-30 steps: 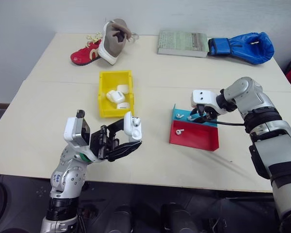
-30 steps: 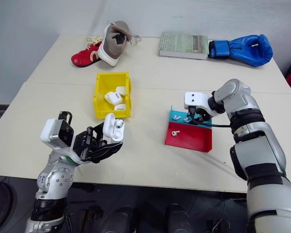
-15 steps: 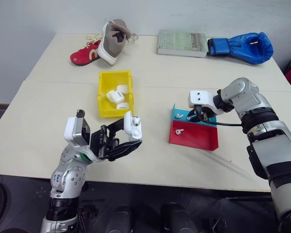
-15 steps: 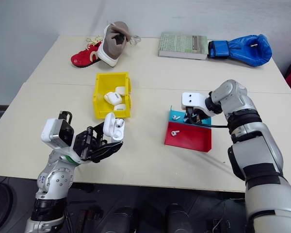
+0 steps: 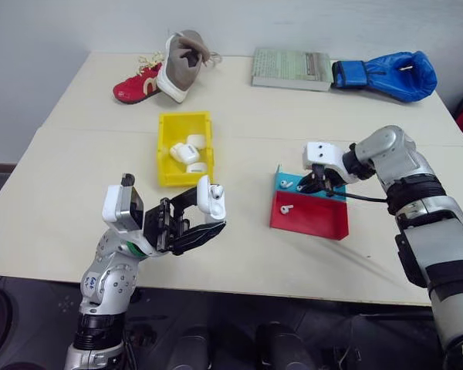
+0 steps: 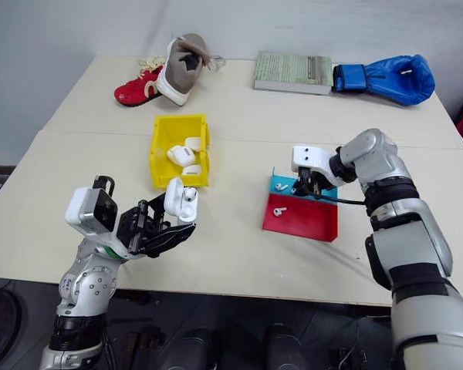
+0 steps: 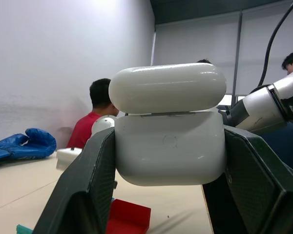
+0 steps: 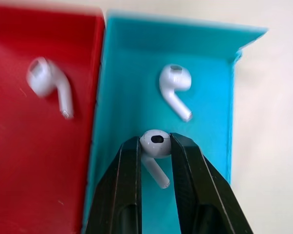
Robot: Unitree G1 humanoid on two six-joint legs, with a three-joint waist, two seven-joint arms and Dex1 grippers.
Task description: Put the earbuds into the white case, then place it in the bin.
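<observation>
Right wrist view: pinched earbud (image 8: pixel 155 141)

We see the white case (image 7: pixel 168 146) as glossy hard plastic, smooth, with soft reflections. The earbuds (image 8: pixel 156 146) are the same shiny white plastic. The left hand (image 5: pixel 191 229) has matt black fingers (image 7: pixel 83 190) with a fine woven texture; the right hand (image 8: pixel 155 158) fingers look smooth, semi-gloss black. Tray (image 8: pixel 19 146) is matt red and blue plastic, faintly grainy. The bin (image 5: pixel 167 146) is smooth yellow plastic. Surface (image 5: pixel 247 116) is matt, pale laminate. Boxing glove (image 5: pixel 393 75) is shiny blue leatherette, sneaker (image 5: pixel 135 83) red cloth, book (image 5: pixel 291 68) paper.
</observation>
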